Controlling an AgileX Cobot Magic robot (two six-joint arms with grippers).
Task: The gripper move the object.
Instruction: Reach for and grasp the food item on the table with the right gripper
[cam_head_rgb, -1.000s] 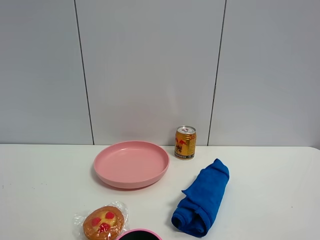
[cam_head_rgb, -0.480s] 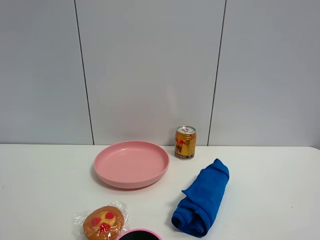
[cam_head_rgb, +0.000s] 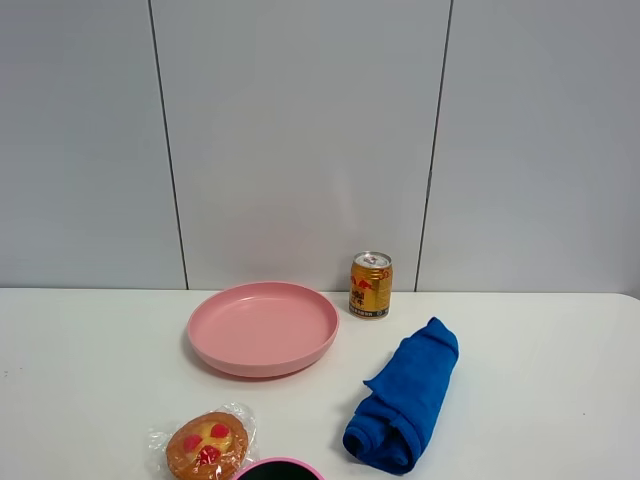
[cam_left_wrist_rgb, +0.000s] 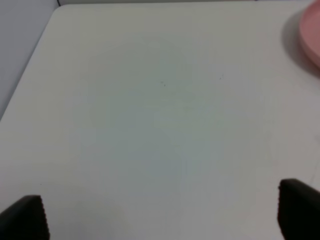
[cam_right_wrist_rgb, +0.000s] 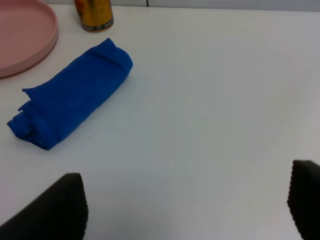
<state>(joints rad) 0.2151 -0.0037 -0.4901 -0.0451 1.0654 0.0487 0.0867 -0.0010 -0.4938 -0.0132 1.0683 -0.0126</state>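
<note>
The wrapped pastry (cam_head_rgb: 207, 444), golden-brown with red jam spots in clear plastic, lies at the front left of the white table in the high view. Neither gripper shows in the high view. In the left wrist view my left gripper (cam_left_wrist_rgb: 165, 217) is open and empty over bare table, only its black fingertips (cam_left_wrist_rgb: 299, 207) in frame. In the right wrist view my right gripper (cam_right_wrist_rgb: 187, 207) is open and empty, its fingertips (cam_right_wrist_rgb: 55, 206) wide apart, with the blue cloth beyond them. The pastry shows in neither wrist view.
A pink plate (cam_head_rgb: 262, 328) (cam_right_wrist_rgb: 20, 42) sits mid-table, a gold can (cam_head_rgb: 370, 285) (cam_right_wrist_rgb: 95, 14) behind it. A rolled blue cloth (cam_head_rgb: 405, 395) (cam_right_wrist_rgb: 70, 107) lies to the right. A pink-rimmed dark object (cam_head_rgb: 278, 469) pokes in at the front edge beside the pastry.
</note>
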